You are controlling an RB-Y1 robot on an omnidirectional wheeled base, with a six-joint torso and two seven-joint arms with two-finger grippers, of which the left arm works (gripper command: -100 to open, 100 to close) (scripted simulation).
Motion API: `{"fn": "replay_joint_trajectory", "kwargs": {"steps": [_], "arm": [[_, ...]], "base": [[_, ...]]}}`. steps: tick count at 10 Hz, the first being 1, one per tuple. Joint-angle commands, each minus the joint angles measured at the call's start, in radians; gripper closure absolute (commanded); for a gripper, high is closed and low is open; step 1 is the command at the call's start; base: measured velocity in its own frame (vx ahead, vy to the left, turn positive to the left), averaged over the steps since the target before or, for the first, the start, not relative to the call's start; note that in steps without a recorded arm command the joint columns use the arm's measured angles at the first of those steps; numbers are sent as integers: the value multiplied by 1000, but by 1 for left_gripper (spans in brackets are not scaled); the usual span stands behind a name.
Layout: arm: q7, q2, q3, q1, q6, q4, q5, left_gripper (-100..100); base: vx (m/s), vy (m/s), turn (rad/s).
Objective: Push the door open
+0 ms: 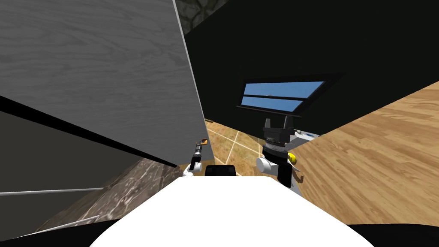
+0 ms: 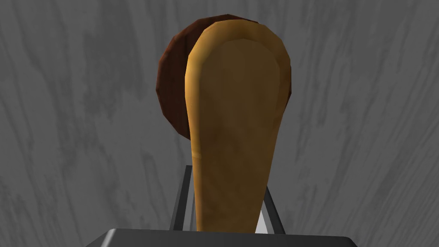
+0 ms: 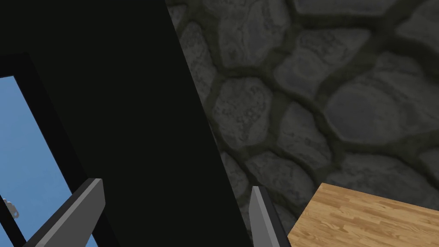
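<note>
1. The grey door point(image 1: 107, 77) is seen on the left of the head view, with its free edge just beside the left tool point(image 1: 199, 145). A strip of tiled floor point(image 1: 227, 143) and a black area lie just beyond that edge.
2. The door is therefore judged to be ajar rather than closed. How far it stands from its frame cannot be told.
3. The brass-coloured lever handle point(image 2: 236, 120) is held by the left tool. In the left wrist view the two fingers point(image 2: 183, 197) are set narrow and pressed against the handle's sides near its free end.
4. A dark brown round plate point(image 2: 171, 85) is seen behind the handle, flat on the door face.
5. The right tool point(image 1: 279, 123) is raised ahead on the right, well apart from the door. Its fingers are spread wide and nothing is held.
6. As judged, the handle is reached and gripped, and the door seems free of its latch. The main push, by which the door is swung fully clear, is left to be made.
7. The finger contact and the plate are supplied by the left wrist view, while in the head view the handle is a small orange fleck. The door's edge, the gap beyond it and the places of both arms are supplied by the head view.
</note>
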Motion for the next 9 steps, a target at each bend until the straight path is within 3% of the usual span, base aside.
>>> {"fn": "replay_joint_trajectory", "kwargs": {"steps": [1,9], "arm": [[-7,13,29,-24,-14,26,12,100],[-34,14,120,-30,-19,36,55,100]], "base": [[181,-64,78],[173,-63,61]]}}
